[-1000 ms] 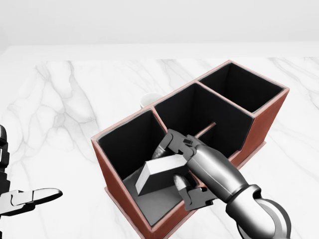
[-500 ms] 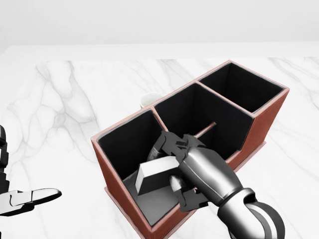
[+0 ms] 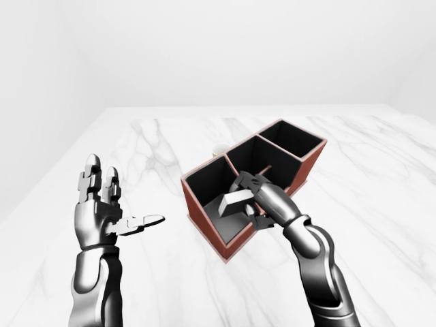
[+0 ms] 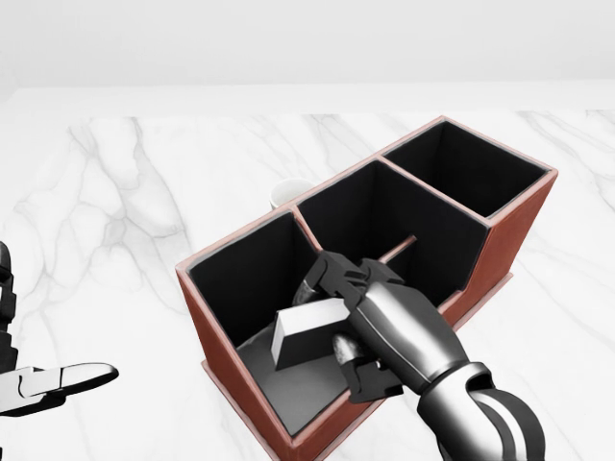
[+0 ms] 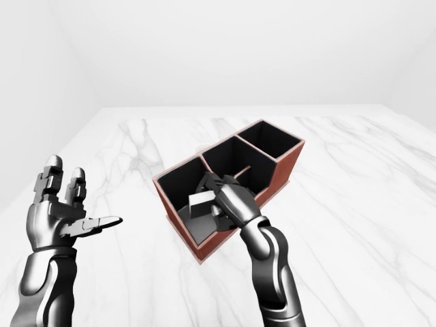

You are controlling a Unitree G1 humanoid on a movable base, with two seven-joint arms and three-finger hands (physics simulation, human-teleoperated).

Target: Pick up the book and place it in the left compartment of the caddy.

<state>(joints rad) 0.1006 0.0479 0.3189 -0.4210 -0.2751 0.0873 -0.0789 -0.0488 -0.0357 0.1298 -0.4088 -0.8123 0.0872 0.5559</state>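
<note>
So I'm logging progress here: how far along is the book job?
Done: the book is picked up and already inside the left compartment of the caddy. In hand: the right hand grips it, tilted above the compartment floor. Left: lower it, let go, withdraw. The left hand is open, off to the side.

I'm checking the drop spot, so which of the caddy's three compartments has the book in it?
The left compartment, lowest in the head view: the right robot hand holds the grey book inside it. The other two look empty.
</note>
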